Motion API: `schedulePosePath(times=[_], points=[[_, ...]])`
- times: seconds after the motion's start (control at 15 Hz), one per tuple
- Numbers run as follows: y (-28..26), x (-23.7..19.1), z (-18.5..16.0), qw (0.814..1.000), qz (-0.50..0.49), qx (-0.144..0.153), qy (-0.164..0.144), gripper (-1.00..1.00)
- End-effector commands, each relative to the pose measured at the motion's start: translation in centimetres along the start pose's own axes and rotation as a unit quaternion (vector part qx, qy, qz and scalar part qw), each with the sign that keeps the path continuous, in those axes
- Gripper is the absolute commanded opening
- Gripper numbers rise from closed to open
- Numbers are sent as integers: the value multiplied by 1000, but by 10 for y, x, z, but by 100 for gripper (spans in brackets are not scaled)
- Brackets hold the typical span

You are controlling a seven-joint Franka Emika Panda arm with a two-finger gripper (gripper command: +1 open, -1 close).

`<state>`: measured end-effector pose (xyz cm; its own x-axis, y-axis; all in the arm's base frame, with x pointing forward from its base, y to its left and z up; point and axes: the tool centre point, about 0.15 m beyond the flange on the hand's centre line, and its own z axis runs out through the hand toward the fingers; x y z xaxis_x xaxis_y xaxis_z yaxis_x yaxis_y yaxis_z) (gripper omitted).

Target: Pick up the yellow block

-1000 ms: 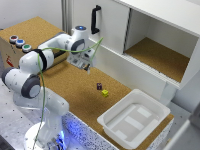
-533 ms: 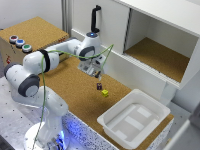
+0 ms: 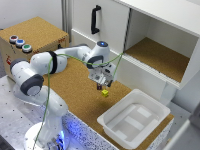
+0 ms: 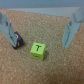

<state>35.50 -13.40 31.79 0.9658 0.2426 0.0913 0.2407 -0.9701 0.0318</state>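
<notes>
The arm [image 3: 47, 65] is white with rounded joint housings and dark grey bands at the joints. A thin green cable runs along it. The claw [image 3: 103, 83] looks white, with pale blue-grey fingers [image 4: 7, 26], though blurred.

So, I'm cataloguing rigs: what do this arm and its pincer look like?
A white, rounded-jointed arm with dark bands at the joints and a thin green cable along it. The pincer is white; the wrist view shows pale blue-grey, flat, tapered fingers.
</notes>
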Motion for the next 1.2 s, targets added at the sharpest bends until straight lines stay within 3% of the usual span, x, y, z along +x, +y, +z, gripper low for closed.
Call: schedulePosePath(times=[0.0,0.13,0.47,0.87,0.93,1.13], points=[[-3,41,55,1000,5,-6,-14,100],[-7,52,73,999,24,-10,-24,100],[1,57,106,993,109,18,-41,100],[-9,60,122,988,144,26,-38,100],[-7,59,124,988,150,28,-38,-100],[-7,57,129,988,149,29,-42,-100]])
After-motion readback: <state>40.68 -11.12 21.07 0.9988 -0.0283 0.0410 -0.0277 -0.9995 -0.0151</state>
